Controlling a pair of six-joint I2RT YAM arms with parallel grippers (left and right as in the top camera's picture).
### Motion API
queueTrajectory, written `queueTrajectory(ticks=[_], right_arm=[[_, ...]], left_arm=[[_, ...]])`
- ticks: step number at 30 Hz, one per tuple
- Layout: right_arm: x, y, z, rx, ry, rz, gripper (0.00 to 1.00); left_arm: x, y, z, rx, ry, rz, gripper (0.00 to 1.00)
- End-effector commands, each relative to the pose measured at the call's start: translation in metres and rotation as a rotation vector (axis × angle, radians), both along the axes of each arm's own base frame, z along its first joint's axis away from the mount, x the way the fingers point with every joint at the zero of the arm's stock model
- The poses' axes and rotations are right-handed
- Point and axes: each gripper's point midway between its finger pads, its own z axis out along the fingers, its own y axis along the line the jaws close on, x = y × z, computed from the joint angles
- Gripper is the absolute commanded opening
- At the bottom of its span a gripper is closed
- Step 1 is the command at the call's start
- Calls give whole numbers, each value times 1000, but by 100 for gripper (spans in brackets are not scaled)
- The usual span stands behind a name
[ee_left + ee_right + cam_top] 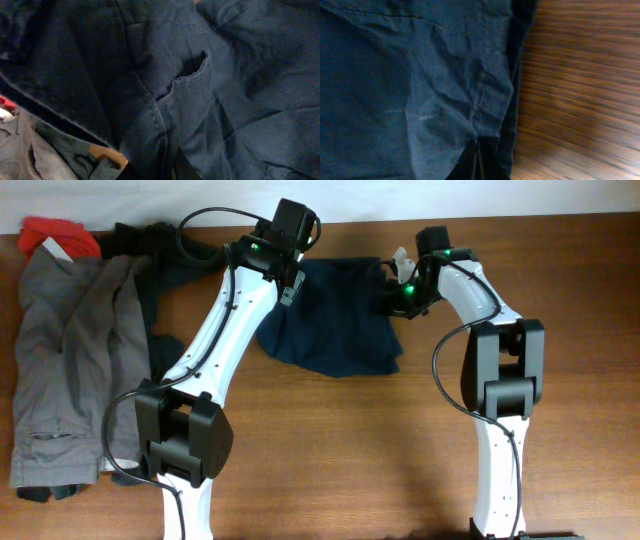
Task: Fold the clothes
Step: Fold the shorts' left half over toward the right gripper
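Observation:
The navy-blue shorts [335, 315] lie bunched at the back middle of the table. My left gripper [291, 284] is at their left top corner, shut on the cloth; the left wrist view fills with navy fabric and a pocket slit [192, 75], with cloth pinched between the fingers [162, 167]. My right gripper [390, 298] is at the middle of their right edge, shut on a side seam edge [479, 160]. Grey trousers [70, 360], a black garment [160, 255] and a small red piece [58, 235] lie at the left.
The wooden table [400, 450] runs forward of the shorts. The pile of other clothes covers the left edge. A white tag or object [402, 258] shows by the right gripper. Grey cloth [20, 150] shows at the lower left of the left wrist view.

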Motion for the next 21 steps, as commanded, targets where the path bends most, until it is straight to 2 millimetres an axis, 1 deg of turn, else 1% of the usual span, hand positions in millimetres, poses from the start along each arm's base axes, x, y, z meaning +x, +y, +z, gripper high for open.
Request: queueTrajectory(ticks=[1, 2, 3, 9, 13, 17, 21], right_arm=[[-63, -96, -120, -319, 295, -111, 4], [-64, -101, -120, -318, 302, -121, 4], [-64, -101, -120, -317, 304, -121, 4], [-66, -99, -121, -318, 306, -113, 4], [-68, -97, -122, -318, 310, -108, 4], [-74, -97, -126, -319, 323, -106, 4], [-79, -97, -132, -319, 332, -105, 4]], left_arm=[[5, 2, 12, 21, -37, 3, 0], [5, -4, 11, 11, -39, -9, 1], [6, -9, 12, 1, -43, -19, 0], [7, -44, 12, -24, -79, -86, 1], [6, -65, 2, -21, -77, -127, 0], [3, -81, -11, -20, -62, -155, 1], [-2, -111, -21, -75, -46, -219, 1]])
